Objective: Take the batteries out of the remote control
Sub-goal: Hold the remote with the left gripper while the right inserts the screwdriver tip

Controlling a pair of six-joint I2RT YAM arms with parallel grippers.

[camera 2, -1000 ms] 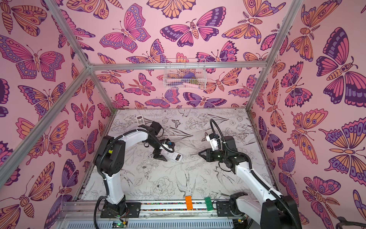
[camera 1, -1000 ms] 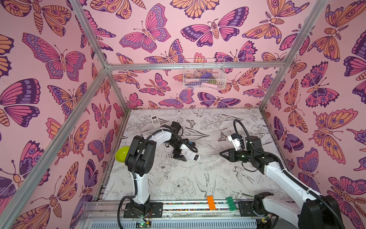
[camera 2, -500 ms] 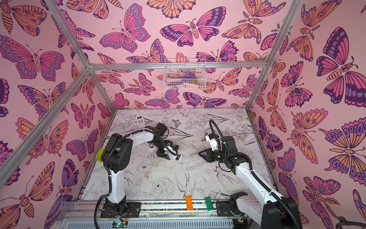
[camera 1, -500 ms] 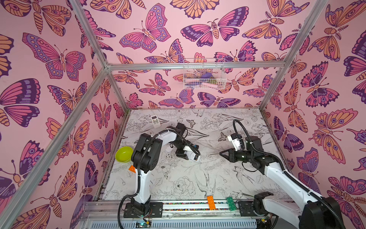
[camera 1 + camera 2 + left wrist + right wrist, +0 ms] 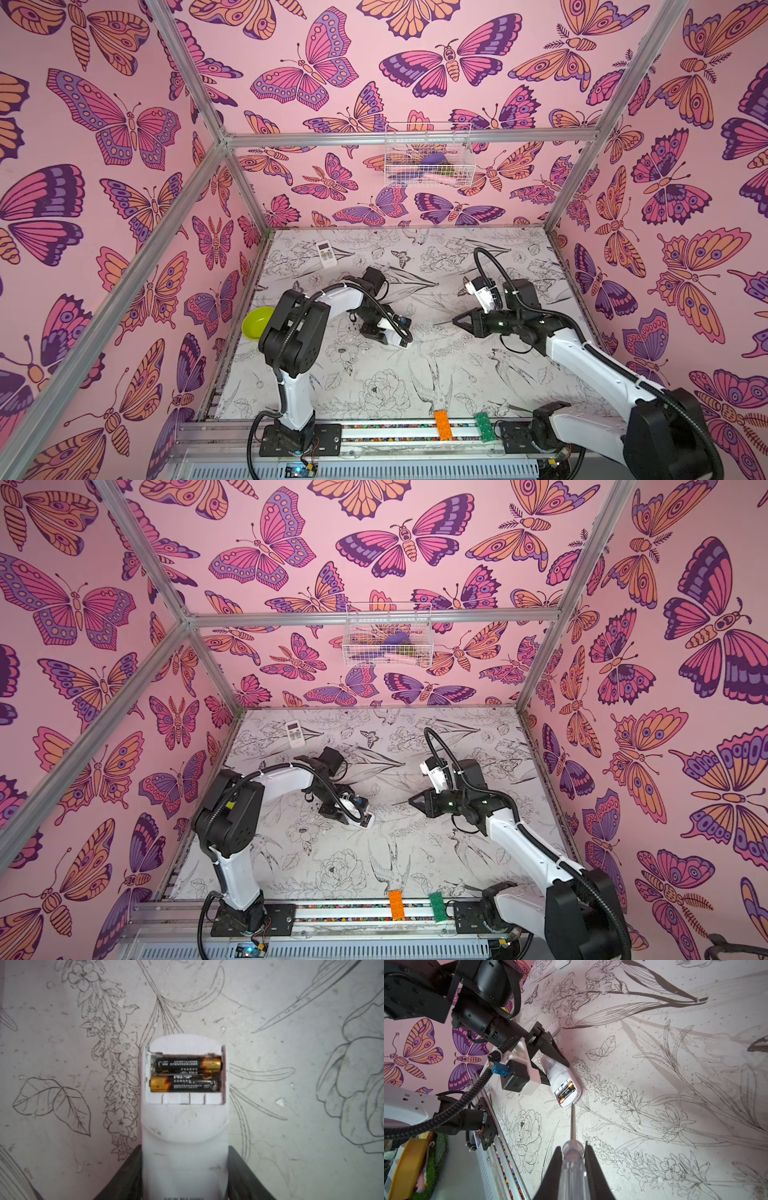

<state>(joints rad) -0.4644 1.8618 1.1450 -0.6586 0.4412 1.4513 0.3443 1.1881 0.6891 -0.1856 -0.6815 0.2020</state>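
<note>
Prying is next: our left claw (image 5: 184,1148) pinches the white plastic remote (image 5: 184,1126), black-and-gold cylindrical batteries (image 5: 187,1065) bared; our right claw (image 5: 572,1146), pinching the clear-handled screwdriver (image 5: 572,1169), must lever them out

Batteries (image 5: 188,1065): two, black with gold-orange ends, side by side, opposite ways, seated in uncovered rear compartment of white remote control (image 5: 184,1124).

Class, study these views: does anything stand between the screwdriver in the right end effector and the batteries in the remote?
Nothing visible does. The remote has its compartment uncovered, both batteries lie exposed, and the screwdriver held by the right end effector points at that end across bare table.
</note>
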